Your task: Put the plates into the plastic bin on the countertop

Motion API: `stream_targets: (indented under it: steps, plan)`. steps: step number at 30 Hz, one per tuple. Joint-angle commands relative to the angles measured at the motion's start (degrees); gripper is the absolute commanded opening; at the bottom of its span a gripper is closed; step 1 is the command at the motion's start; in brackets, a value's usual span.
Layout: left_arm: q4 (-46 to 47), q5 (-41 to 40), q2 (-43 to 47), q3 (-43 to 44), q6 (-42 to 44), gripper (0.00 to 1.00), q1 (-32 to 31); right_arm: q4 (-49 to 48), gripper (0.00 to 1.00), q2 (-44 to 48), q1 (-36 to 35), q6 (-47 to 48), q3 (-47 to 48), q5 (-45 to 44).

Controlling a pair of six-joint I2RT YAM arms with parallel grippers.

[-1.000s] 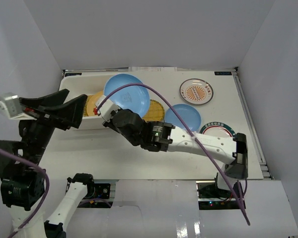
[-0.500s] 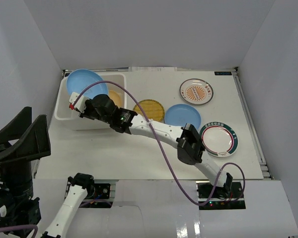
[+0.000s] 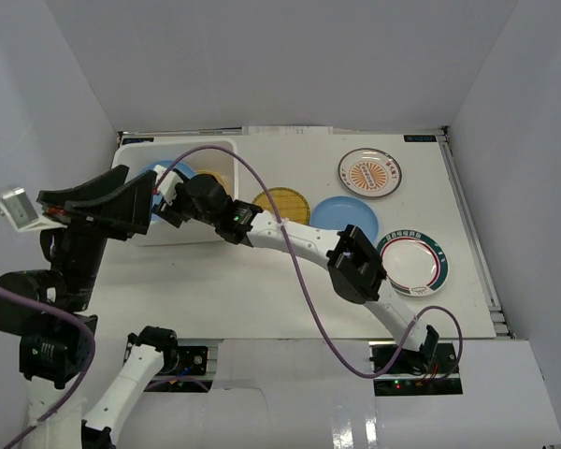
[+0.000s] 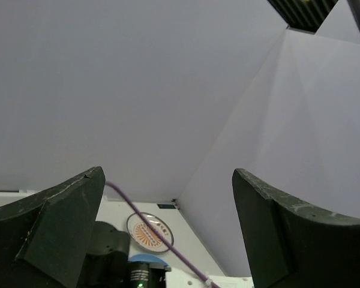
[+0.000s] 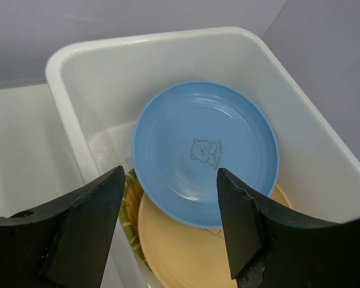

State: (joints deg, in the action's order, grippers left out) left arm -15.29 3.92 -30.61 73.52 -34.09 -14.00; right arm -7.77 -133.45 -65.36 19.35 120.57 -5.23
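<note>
Reads as the tail end of a drop-off. In the right wrist view, right fingers (image 5: pixel 169 174) spread wide, gripping nothing, poised over the plastic bin (image 5: pixel 168 37). At frame centre inside it, a light blue plate (image 5: pixel 207 150) lying flat on a plain orange-yellow plate (image 5: pixel 186 258), with a woven yellow plate (image 5: pixel 129 204) peeking out lower left.

Probably calls next for lifting clear of the rim, swinging right and catching the edge of another flat-lying plate.

Seen from above: four plates left on the tabletop (image 3: pixel 262 290), namely a second woven plate (image 3: pixel 282 206), a second blue plate (image 3: pixel 341 217), an orange-patterned plate (image 3: pixel 369 172) and a green-ringed plate (image 3: pixel 409 260). The bin's stack mostly hidden there behind the arm.

In the left wrist view, left fingers (image 4: pixel 168 173) wide apart, empty, aimed at the wall.
</note>
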Motion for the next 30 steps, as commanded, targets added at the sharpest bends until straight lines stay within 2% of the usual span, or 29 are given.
stream_targets:
  steps: [1, 4, 5, 6, 7, 8, 9, 10, 11, 12, 13, 14, 16, 17, 19, 20, 22, 24, 26, 27, 29, 30]
  plan:
    - [-3.2, 1.3, -3.7, 2.2, -1.2, 0.98, -0.2, -7.5, 0.69, 10.7, 1.4, -10.3, -4.0, 5.6]
    - [-4.0, 3.1, -7.1, 2.2, -2.9, 0.98, -0.2, -14.1, 0.69, 21.6, 2.3, -14.2, -14.5, 7.3]
    - [-4.4, 5.3, -9.1, 1.6, -4.6, 0.98, -0.2, -16.4, 0.68, 28.1, 2.8, -15.7, -22.8, 6.0]
    - [-4.3, 7.0, -10.2, 1.0, -5.7, 0.98, -0.2, -16.9, 0.68, 31.2, 3.0, -16.4, -27.2, 5.2]
    - [-4.1, 8.7, -11.6, 0.3, -6.8, 0.98, -0.1, -17.2, 0.67, 34.7, 3.1, -17.0, -31.6, 2.5]
    - [-3.6, 10.5, -13.1, -0.6, -7.9, 0.98, -0.1, -17.2, 0.64, 41.7, 3.3, -18.0, -40.6, -1.6]
    - [-3.2, 12.4, -14.7, -2.6, -9.0, 0.98, -0.2, -17.1, 0.60, 45.4, 3.6, -18.7, -45.5, -4.0]
    - [-2.3, 16.6, -17.9, -3.9, -10.9, 0.96, -0.2, -17.0, 0.54, 49.5, 4.1, -19.3, -50.4, -6.6]
    - [-1.1, 18.5, -19.4, -5.6, -12.1, 0.94, -0.7, -16.8, 0.33, 57.4, 4.6, -21.8, -59.9, -9.1]
    - [2.0, 19.8, -20.9, -9.3, -13.9, 0.93, -1.5, -15.0, 0.22, 61.3, 5.9, -25.5, -64.5, -14.0]
    - [3.3, 19.1, -23.7, -10.7, -14.0, 0.91, -2.9, -13.5, 0.14, 65.6, 6.8, -27.7, -68.8, -15.9]
    - [4.1, 16.4, -25.3, -11.8, -13.6, 0.87, -8.0, -11.3, 0.08, 73.2, 8.0, -30.1, -75.8, -18.5]
    - [4.1, 8.8, -29.0, -12.7, -10.8, 0.86, -14.6, -4.5, 0.08, 80.2, 11.4, -36.3, -81.4, -19.2]
    - [4.2, 2.5, -34.0, -12.6, -10.6, 0.85, -20.6, -1.7, 0.08, 86.3, 12.5, -37.4, -83.6, -19.9]
    - [4.5, -3.1, -39.8, -11.5, -11.0, 0.85, -25.4, 6.8, 0.08, 93.5, 15.0, -40.5, -87.5, -21.3]
    - [5.3, -9.2, -45.1, -11.1, -11.6, 0.86, -29.2, 9.2, 0.08, 95.8, 15.5, -41.2, -88.4, -22.4]
    - [8.1, -13.5, -49.8, -11.3, -13.4, 0.86, -33.3, 14.9, 0.10, 101.5, 16.8, -42.7, -90.3, -22.8]
    - [10.6, -16.5, -56.8, -10.5, -14.7, 0.86, -34.9, 17.6, 0.19, 104.8, 17.1, -43.7, -90.9, -23.9]
    - [10.6, -19.9, -61.1, -8.6, -16.6, 0.86, -36.9, 20.0, 0.36, 108.8, 17.1, -44.8, -91.0, -24.8]
    - [10.7, -23.8, -62.9, -8.1, -18.0, 0.86, -37.6, 21.6, 0.41, 109.9, 17.1, -44.8, -90.9, -24.7]
    - [10.7, -26.2, -67.8, -7.0, -19.2, 0.86, -38.5, 22.8, 0.50, 111.7, 17.2, -44.6, -90.3, -22.6]
    - [10.6, -27.2, -70.8, -6.5, -20.2, 0.86, -38.6, 24.4, 0.50, 111.9, 17.2, -44.6, -89.9, -22.0]
